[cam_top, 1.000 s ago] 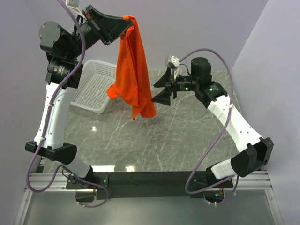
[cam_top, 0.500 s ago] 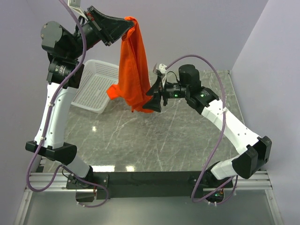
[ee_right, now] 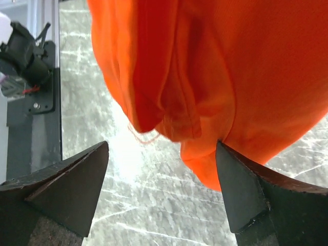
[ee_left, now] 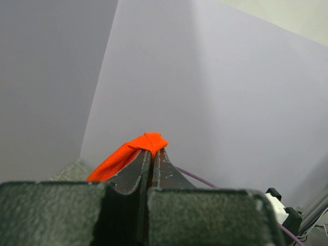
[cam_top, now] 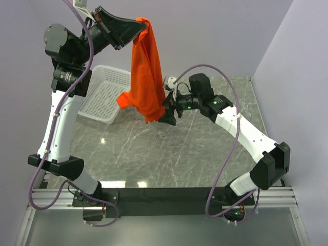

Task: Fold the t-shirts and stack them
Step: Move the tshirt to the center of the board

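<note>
An orange-red t-shirt (cam_top: 145, 77) hangs full length in the air over the back of the table. My left gripper (cam_top: 139, 23) is shut on its top fold, high up at the back; in the left wrist view the cloth (ee_left: 134, 149) bulges out past the pressed-together tips (ee_left: 152, 152). My right gripper (cam_top: 167, 108) is open at the shirt's lower right edge. In the right wrist view the shirt's bottom hem (ee_right: 205, 87) hangs between and above the spread fingers (ee_right: 241, 184), touching the right finger.
A white mesh basket (cam_top: 106, 93) lies tilted at the back left of the grey marble table (cam_top: 169, 148), just behind the hanging shirt. Lilac walls close the back and right side. The arm bases sit on the black rail at the near edge.
My right arm has come down a little, keeping its open gripper beside the shirt's lower edge. The left arm and the hanging shirt have hardly moved.
</note>
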Motion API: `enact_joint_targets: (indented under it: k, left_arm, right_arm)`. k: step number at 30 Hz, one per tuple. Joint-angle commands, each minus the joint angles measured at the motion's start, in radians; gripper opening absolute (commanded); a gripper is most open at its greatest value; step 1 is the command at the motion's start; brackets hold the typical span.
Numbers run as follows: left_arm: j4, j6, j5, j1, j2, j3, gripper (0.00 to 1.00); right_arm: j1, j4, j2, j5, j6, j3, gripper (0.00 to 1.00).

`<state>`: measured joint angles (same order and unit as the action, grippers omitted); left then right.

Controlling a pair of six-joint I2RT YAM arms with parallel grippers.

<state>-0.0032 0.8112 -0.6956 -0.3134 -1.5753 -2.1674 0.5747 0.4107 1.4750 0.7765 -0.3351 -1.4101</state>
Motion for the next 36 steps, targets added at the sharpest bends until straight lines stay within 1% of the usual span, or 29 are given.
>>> enact_joint_targets:
  k: [1, 7, 11, 13, 18, 22, 23, 25, 26, 28, 29, 31, 32, 36]
  left_arm:
    - [0.097, 0.032, -0.016, -0.006, 0.043, -0.020, 0.00]
    - [0.100, 0.036, -0.018, -0.006, 0.047, -0.012, 0.01]
    - [0.085, 0.022, -0.010, -0.006, 0.060, 0.000, 0.00]
    - [0.083, 0.022, -0.010, -0.006, 0.066, 0.006, 0.00]
    - [0.080, 0.020, -0.008, -0.006, 0.067, 0.009, 0.00]
    - [0.091, 0.032, -0.015, -0.006, 0.067, 0.014, 0.00]
    - [0.095, 0.034, -0.015, -0.004, 0.067, 0.014, 0.01]
    - [0.094, 0.036, -0.013, -0.006, 0.070, 0.011, 0.01]
    - [0.091, 0.033, -0.015, -0.007, 0.072, 0.011, 0.01]
    - [0.086, 0.025, -0.012, -0.006, 0.081, 0.012, 0.01]
    - [0.082, 0.022, -0.012, -0.006, 0.084, 0.014, 0.01]
    - [0.075, 0.014, -0.008, -0.006, 0.090, 0.023, 0.00]
    - [0.072, 0.011, -0.010, -0.006, 0.093, 0.023, 0.00]
    - [0.032, -0.030, 0.002, -0.006, 0.104, 0.015, 0.01]
  right_arm:
    - [0.002, 0.004, -0.019, 0.038, -0.067, 0.011, 0.90]
    - [0.004, -0.087, 0.025, 0.093, 0.071, -0.032, 0.84]
    - [0.011, -0.134, 0.041, 0.119, 0.163, -0.052, 0.77]
    - [0.016, -0.145, 0.045, 0.121, 0.172, -0.058, 0.74]
    - [0.019, -0.168, 0.045, 0.136, 0.226, -0.076, 0.61]
    - [0.019, -0.193, 0.048, 0.110, 0.261, -0.084, 0.55]
    - [0.019, -0.193, 0.048, 0.092, 0.266, -0.084, 0.51]
    - [0.016, -0.188, 0.054, 0.031, 0.257, -0.084, 0.45]
    - [0.013, -0.185, 0.057, 0.005, 0.246, -0.084, 0.38]
    - [-0.002, -0.191, 0.057, -0.034, 0.249, -0.081, 0.29]
    - [-0.012, -0.193, 0.059, -0.034, 0.258, -0.079, 0.21]
    - [-0.021, -0.199, 0.057, -0.020, 0.266, -0.084, 0.09]
    - [-0.030, -0.197, 0.056, -0.016, 0.263, -0.087, 0.01]
    - [-0.052, -0.158, 0.041, 0.036, 0.217, -0.101, 0.00]
